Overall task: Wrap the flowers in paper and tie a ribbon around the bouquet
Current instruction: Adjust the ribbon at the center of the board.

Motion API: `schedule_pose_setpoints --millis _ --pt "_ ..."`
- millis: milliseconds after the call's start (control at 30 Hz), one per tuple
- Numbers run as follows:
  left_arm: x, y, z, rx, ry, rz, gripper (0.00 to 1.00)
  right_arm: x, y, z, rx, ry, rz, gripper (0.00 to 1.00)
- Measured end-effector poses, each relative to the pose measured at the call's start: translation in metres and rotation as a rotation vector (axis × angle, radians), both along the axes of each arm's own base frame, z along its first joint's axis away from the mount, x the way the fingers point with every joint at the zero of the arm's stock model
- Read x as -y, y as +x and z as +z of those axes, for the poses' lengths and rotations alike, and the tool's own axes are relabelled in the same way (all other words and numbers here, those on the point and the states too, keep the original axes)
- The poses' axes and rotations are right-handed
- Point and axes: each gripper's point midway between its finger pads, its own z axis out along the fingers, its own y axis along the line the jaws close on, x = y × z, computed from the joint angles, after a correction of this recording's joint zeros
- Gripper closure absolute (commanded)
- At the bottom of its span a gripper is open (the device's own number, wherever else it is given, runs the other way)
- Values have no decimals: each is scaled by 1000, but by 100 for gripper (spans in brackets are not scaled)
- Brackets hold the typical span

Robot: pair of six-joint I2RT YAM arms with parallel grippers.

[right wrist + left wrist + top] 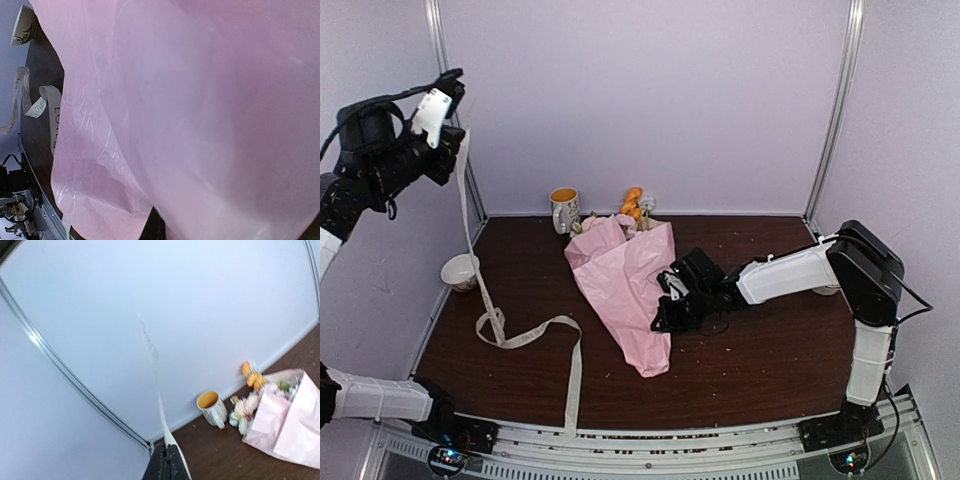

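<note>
**A:** How is the cone-shaped bouquet (625, 280) of pale pink paper and mixed blooms lying?

**B:** It is resting near the middle of the dark brown bench (760, 360). Its long axis is running from back to front with a slight slant. The wide end, showing the orange and white artificial flowers (633, 205), is pointing at the back wall beside the white mug with a yellow inside (564, 208). The narrow tip is pointing toward the near edge.

**A:** Which arm is sitting nearer?

**B:** The right one. The right end effector (665, 305) is lying against the cone's right flank, about halfway along, with its jaws closed. Its wrist view is showing mostly pink paper, so I cannot tell whether a fold is pinched.

**A:** And the long, narrow cream-beige fabric ribbon (470, 230)?

**B:** The left end effector (166, 452) is gripping one end of it, high over the bench's left edge and well apart from the bouquet. The ribbon is dropping past the small white bowl (460, 270), looping on the bench left of the cone and trailing to the near edge.

**A:** So what is the coming move turning on?

**B:** The bouquet is lying below and to the right of the left end effector. I am judging that the ribbon needs carrying that way, crossing the cone square to its long axis near the narrow part.
</note>
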Motion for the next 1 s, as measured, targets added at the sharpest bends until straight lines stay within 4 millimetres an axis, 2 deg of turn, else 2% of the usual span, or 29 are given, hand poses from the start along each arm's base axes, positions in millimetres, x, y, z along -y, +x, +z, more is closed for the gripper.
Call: schedule_pose_setpoints --millis 133,167,233,300,367,400,433,500,567,600,667,700,733,800,867,1000 --pt "17 30 -71 -213 55 -14 100 0 0 0 0 1 0 100" --pt "17 35 -80 -245 58 -3 100 0 0 0 0 0 0 100" --pt "3 50 -101 -324 45 85 100 0 0 0 0 1 0 100" --pt "-33 70 -121 -404 10 237 97 0 0 0 0 0 0 100" --pt "-84 87 -143 -481 -34 423 50 1 -1 0 -2 -2 0 100" --pt "-110 92 -159 -527 -50 514 32 1 -1 1 -3 -3 0 100" --pt "-130 92 -174 -574 -56 588 26 1 -1 1 -4 -5 0 100" --pt "-142 89 -192 -633 -67 638 23 2 -2 1 -6 -7 0 100" --pt "-127 85 -203 -664 -54 598 22 2 -2 1 -6 -7 0 100" --pt "-108 82 -206 -670 -31 545 23 2 -2 1 -6 -8 0 100" --pt "-59 73 -213 -680 30 406 33 2 -2 1 -7 -8 0 100" --pt "-24 65 -220 -690 65 296 41 2 -2 1 -7 -9 0 100" --pt "1 57 -228 -707 76 209 47 2 -2 0 -7 -9 0 100" --pt "52 34 -253 -781 80 23 52 2 -2 0 -8 -9 -1 100" --pt "78 14 -286 -886 62 -77 46 2 -2 1 -8 -8 -1 100" --pt "109 -25 -368 -1132 62 -164 25 2 -2 1 -8 -8 -1 100"
